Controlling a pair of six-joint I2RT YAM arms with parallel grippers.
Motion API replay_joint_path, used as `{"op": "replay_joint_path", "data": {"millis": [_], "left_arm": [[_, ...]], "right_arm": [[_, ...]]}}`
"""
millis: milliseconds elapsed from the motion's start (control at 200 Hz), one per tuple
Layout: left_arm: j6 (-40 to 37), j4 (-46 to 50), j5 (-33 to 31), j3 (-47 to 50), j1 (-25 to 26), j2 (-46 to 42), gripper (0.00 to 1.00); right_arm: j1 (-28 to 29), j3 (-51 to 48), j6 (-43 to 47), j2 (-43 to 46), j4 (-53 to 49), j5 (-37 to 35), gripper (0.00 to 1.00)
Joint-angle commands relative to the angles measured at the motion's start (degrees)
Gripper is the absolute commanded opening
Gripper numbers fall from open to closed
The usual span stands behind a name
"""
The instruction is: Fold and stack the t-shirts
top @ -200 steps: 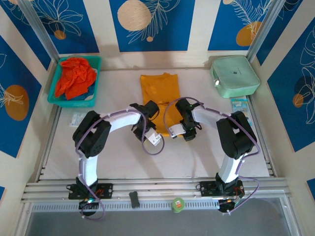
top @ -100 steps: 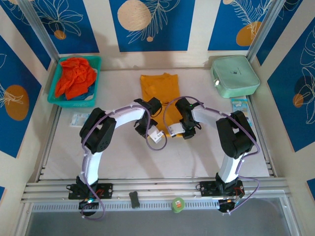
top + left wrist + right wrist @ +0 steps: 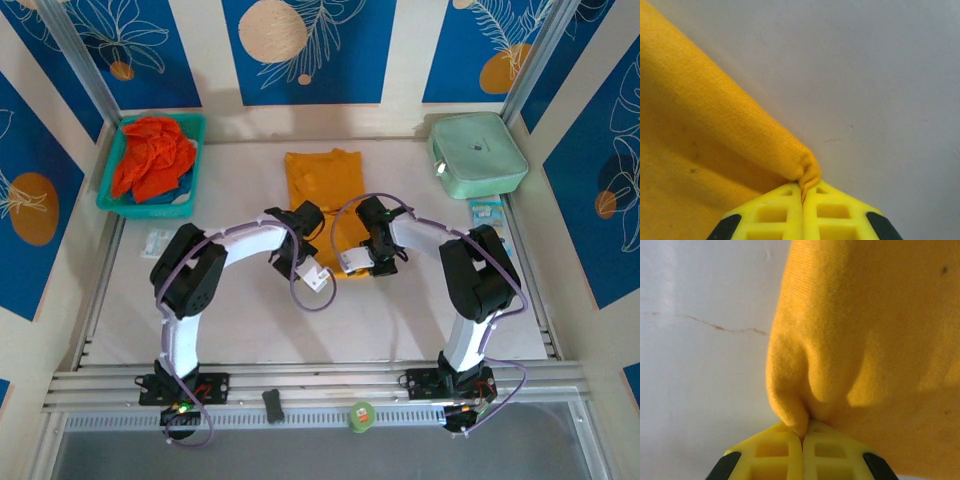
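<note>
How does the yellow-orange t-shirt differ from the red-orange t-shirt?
The yellow-orange t-shirt lies flat on the table; the red-orange t-shirt sits crumpled in the teal basket. The left gripper and right gripper pinch the yellow-orange one; no gripper holds the red-orange one. Both are plain cloth.

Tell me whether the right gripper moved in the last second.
Yes: against the mint-green case, the right gripper edged left and toward the far wall.
</note>
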State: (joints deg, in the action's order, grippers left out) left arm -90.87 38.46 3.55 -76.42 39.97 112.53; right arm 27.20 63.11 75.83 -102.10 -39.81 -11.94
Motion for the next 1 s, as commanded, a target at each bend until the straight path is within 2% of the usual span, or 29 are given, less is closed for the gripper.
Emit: {"op": "replay_joint_path", "data": {"millis": [0, 215, 445, 630, 841, 996], "left_arm": [[2.42, -21.76, -7.59, 6.02, -1.74, -0.04, 0.00], [7.29, -21.87, -11.07, 16.66, 1.07, -12.53, 0.00], [12.83, -19.10, -15.23, 25.59, 7.22, -24.36, 0.00], [16.81, -13.21, -20.04, 28.50, 15.77, -31.47, 0.00], [22.95, -5.71, -24.31, 29.40, 22.96, -38.94, 0.00], [25.39, -3.87, -24.16, 27.38, 24.71, -43.64, 0.00]], "right_arm": [[0.47, -2.94, -1.97, 3.61, -3.13, 4.36, 0.00], [2.17, -7.99, -8.13, 13.42, -3.24, 3.55, 0.00], [8.05, -14.01, -15.87, 25.89, -6.89, 1.00, 0.00], [14.78, -18.49, -22.87, 34.60, -10.48, -2.07, 0.00], [23.59, -19.01, -31.91, 41.92, -18.76, -4.25, 0.00], [24.41, -16.48, -31.54, 44.64, -19.58, -6.20, 0.00]]}}
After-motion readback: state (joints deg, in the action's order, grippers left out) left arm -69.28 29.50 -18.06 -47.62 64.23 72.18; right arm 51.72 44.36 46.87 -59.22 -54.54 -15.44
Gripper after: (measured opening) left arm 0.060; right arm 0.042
